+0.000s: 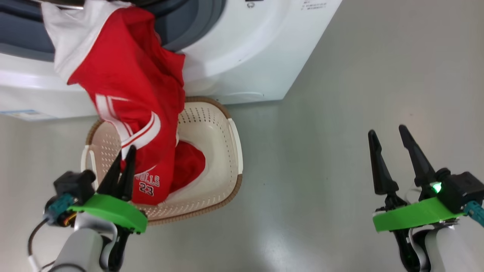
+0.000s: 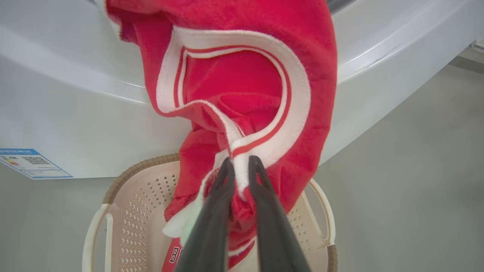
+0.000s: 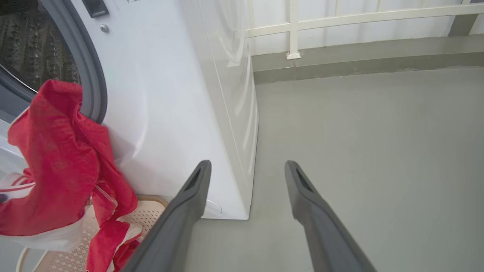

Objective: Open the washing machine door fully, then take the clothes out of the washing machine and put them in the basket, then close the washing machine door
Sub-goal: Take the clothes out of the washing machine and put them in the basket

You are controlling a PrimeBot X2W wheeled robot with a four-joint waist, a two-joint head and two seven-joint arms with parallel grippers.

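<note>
The clothes (image 1: 132,87) are hanging from the mouth of the washing machine (image 1: 245,56) down into the basket (image 1: 223,128) sitting just beside its front. The left gripper (image 2: 241,162) is pinching their white-trimmed edge between nearly closed fingers above the basket. The right gripper (image 1: 387,130) is hovering empty, fingers spread, over the floor (image 1: 321,151).

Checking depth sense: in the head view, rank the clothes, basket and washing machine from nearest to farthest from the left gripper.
1. The clothes, pinched in the left gripper.
2. The basket, just beneath it.
3. The washing machine, behind the basket.
</note>
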